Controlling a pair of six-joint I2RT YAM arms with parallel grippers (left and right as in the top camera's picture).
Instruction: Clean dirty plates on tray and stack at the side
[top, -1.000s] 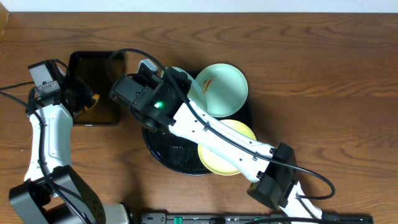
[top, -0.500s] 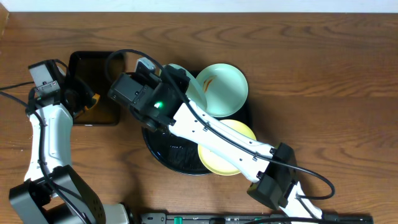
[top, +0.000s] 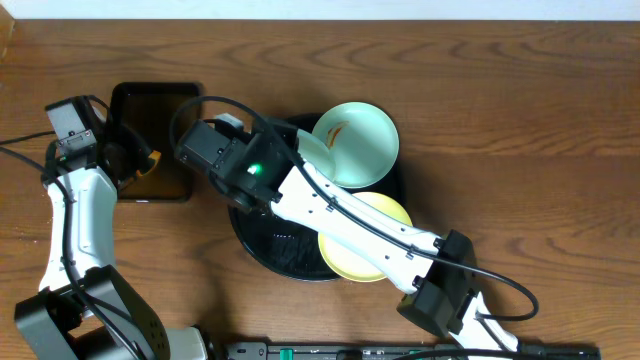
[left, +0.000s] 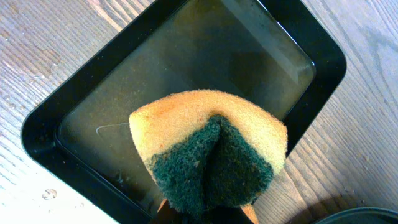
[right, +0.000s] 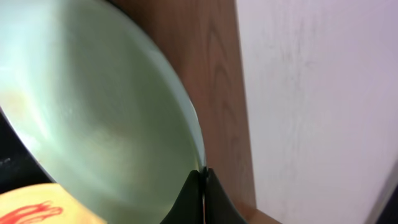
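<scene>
at the upper left of the overhead frame the left pincer (left: 205, 214) is clenched on a folded yellow-and-green sponge (left: 208, 155), poised over the rectangular tray (left: 326, 59), whose floor looks wet. a soaked sponge may drip across the worktop (top: 520, 120) on its way to a plate. toward the centre the right pincer (right: 202, 171) grasps a mint plate (right: 93, 112) by a thin bite on its rim, tilted above the round black tray (top: 275, 250). so narrow a hold could let the plate swivel or slide out once the sponge presses on it. it would then fall onto the second mint plate (top: 360, 140), which has a sauce streak, or the yellow plate (top: 392, 212), both resting at the tray's right side. no brand, label or writing is legible anywhere.
</scene>
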